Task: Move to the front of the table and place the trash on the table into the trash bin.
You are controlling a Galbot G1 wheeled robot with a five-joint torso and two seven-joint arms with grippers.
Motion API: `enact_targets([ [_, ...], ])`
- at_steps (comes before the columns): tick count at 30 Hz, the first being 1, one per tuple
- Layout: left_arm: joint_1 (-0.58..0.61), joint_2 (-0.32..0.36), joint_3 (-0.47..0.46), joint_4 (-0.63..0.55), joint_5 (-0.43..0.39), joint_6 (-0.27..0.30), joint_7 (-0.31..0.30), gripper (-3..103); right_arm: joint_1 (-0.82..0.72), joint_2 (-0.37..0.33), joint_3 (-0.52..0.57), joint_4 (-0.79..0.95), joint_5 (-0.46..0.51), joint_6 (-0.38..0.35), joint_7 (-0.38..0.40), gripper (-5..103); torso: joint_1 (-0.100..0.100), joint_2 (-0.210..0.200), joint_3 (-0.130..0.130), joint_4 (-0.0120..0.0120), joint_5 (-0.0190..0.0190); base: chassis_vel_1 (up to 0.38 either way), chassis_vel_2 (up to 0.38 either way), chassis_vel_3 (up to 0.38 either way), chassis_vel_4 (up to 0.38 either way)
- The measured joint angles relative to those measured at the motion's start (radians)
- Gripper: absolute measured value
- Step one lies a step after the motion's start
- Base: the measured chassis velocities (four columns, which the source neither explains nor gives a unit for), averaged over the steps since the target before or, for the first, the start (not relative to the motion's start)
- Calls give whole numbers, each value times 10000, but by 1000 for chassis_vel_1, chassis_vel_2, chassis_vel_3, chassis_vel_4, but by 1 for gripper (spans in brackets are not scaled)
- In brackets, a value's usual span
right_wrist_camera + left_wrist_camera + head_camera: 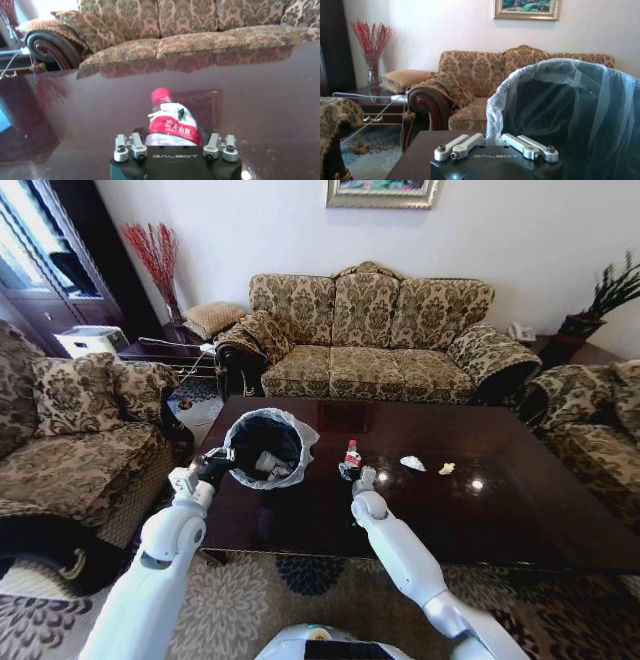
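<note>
closing on bottle (171, 125), right pincer (172, 148) mid-table (270, 97)

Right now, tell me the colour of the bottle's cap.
Red; the bottle shows best in the right wrist view.

We are seeing the bin (264, 448) standing on the left part of the table (500, 510), its liner rising just in front of our left gripper (213, 467) and blocking that side. Between the bin and the bottle (351, 456) a narrow strip of bare wood is lying open. Our right gripper (362, 477) is crowding the bottle, fingers either side of it. Two paper scraps (412, 463) are sitting to the right; beyond them the tabletop is lying open.
</note>
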Motion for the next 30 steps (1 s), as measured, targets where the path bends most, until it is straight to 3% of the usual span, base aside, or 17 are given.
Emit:
enact_targets([
  [1,0,3,-1,-12,-1,1,0,1,-18,1,0,25,-2,4,1,56,0,0,-1,0,0,0,0,0,0],
  [2,-1,3,-1,-18,-3,1,1,1,-36,0,1,37,-7,5,0,56,-1,0,-1,1,0,0,0,0,0],
  [4,-5,-3,-1,-21,-4,2,0,1,-60,-6,4,52,-35,20,-3,45,-1,1,-2,0,-2,0,0,0,0],
  [14,-8,-12,14,-50,-5,4,0,1,-91,-79,33,60,-118,115,7,25,-2,1,-1,1,1,0,0,0,0],
  [18,-10,-57,26,-76,0,4,-1,1,-259,-287,31,437,-582,357,213,15,3,-1,5,6,6,0,0,0,0],
  [20,0,-105,36,-106,2,5,8,1,-500,-576,20,1332,-673,343,389,12,7,-4,8,-6,5,0,0,0,0],
  [25,0,-160,42,-143,3,4,33,1,-726,-1359,-35,3696,-575,52,543,9,3,-4,4,-3,4,0,0,0,0],
  [28,15,-164,43,-191,13,4,36,1,-537,-2163,-80,5987,112,-305,625,9,0,-3,2,3,0,0,0,0,0],
  [30,33,-162,43,-220,14,4,37,1,-399,-2402,-95,6605,313,-338,607,9,1,-3,2,2,0,0,0,0,0],
])
